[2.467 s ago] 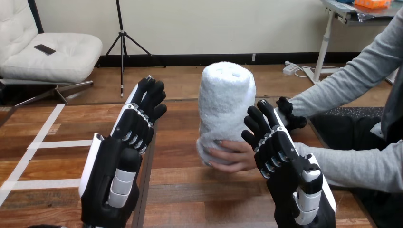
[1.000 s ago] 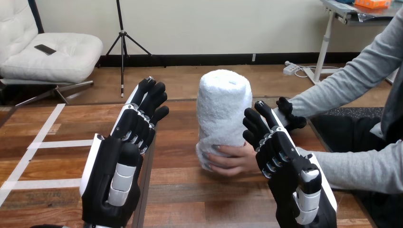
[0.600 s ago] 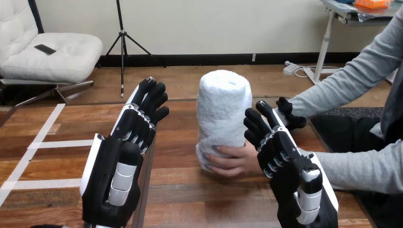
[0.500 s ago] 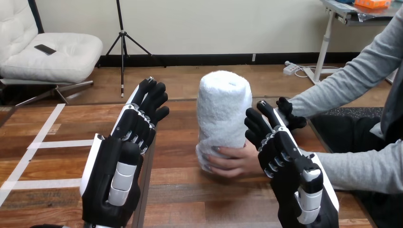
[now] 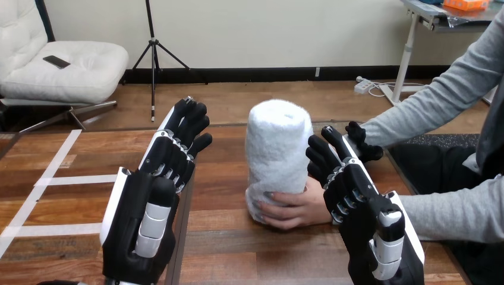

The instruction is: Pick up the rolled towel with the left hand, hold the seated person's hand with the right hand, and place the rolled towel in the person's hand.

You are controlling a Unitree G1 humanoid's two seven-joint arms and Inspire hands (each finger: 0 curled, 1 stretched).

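A white rolled towel (image 5: 278,153) stands upright near the middle of the wooden table (image 5: 232,237). The person's hand (image 5: 294,206) grips its lower part, fingers wrapped round the base. My right hand (image 5: 362,214) is open, fingers straight, just right of the towel and partly in front of the person's hand; I cannot tell whether it touches either. My left hand (image 5: 156,184) is open too, held upright well left of the towel, apart from it. The person's other hand (image 5: 364,145) rests at the table's far right edge behind my right hand.
White tape strips (image 5: 53,178) mark the table's left part. The person's grey-sleeved arms (image 5: 451,208) come in from the right side. A seam (image 5: 181,225) runs down the table under my left hand.
The towel has come down and now stands lower on the table, the person's hand sinking with it. Both my hands have hardly moved.
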